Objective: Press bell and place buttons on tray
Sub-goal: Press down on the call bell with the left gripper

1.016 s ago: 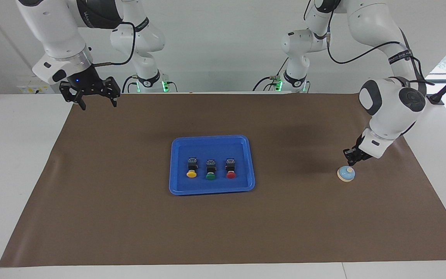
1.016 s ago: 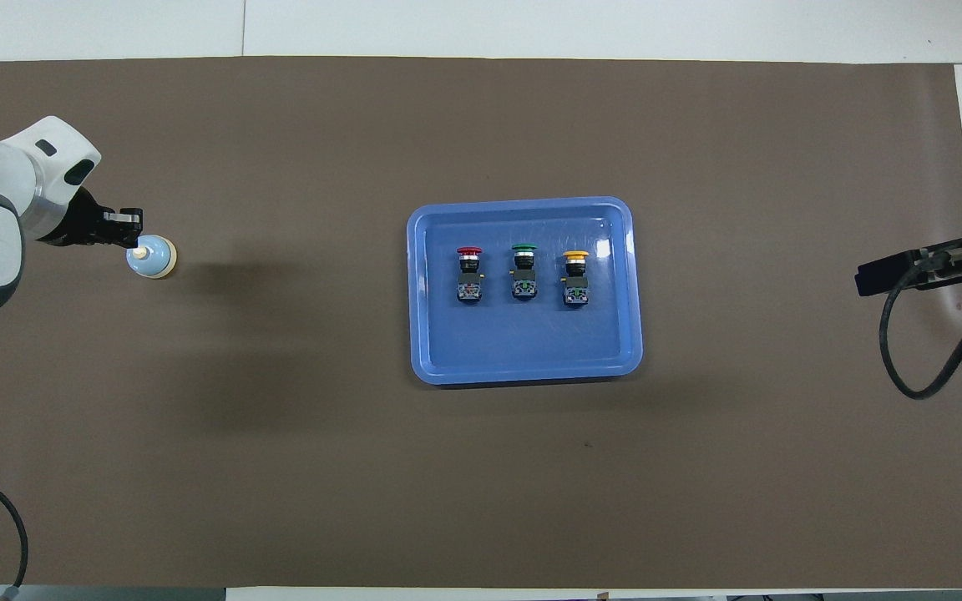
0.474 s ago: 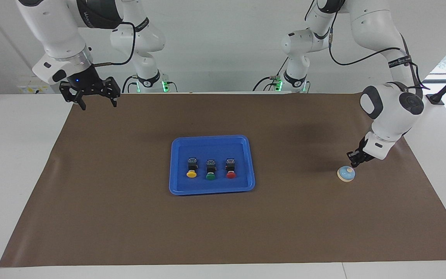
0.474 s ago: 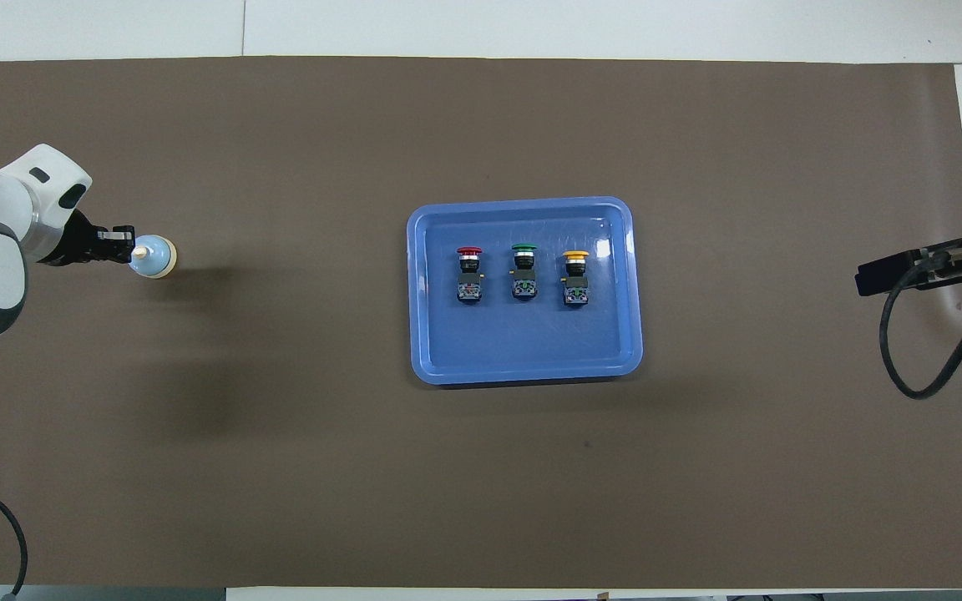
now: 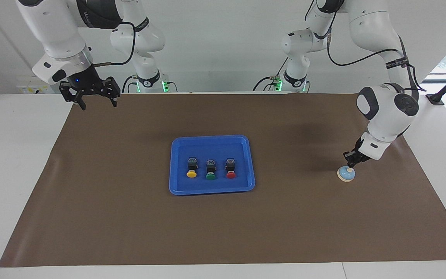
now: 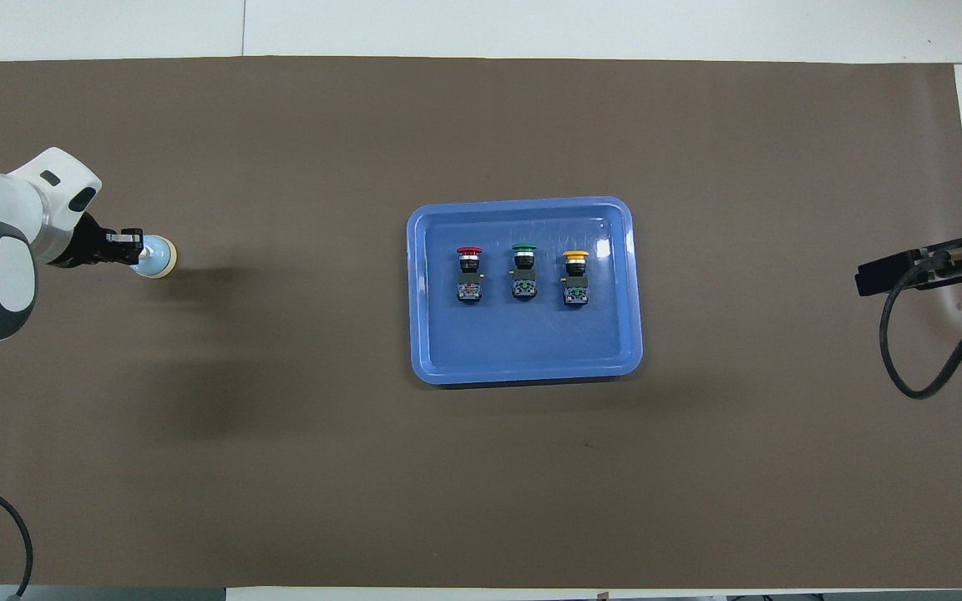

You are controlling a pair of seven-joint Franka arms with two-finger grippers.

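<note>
The bell [image 5: 346,174] stands on the brown mat [image 5: 130,217] near the mat's edge at the left arm's end of the table, about midway between the mat's edge nearest the robots and its farthest edge. The left gripper [image 5: 350,161] hangs directly over the bell, its fingers closed together with nothing between them, and its tip sits right at the knob on top of the bell; from the overhead view the tip covers the knob, and whether it actually presses on it I cannot tell. The tray [image 5: 175,147] lies at the middle of the mat, well apart from the bell, with its long sides running along the mat's length. Inside it the three buttons lie in a row across the middle, close together but apart from one another, each on its side with its black body toward the robots and its cap pointing away from them: the yellow button [image 5: 191,169] toward the right arm's end, the green button [image 5: 210,170] in the middle, the red button [image 5: 230,169] toward the left arm's end. None of them touches the tray's rim. The right gripper [image 5: 97,101] waits in the air over the mat, about midway between its edge nearest the robots and its farthest edge, at the right arm's end of the table, its fingers spread wide and empty.
</note>
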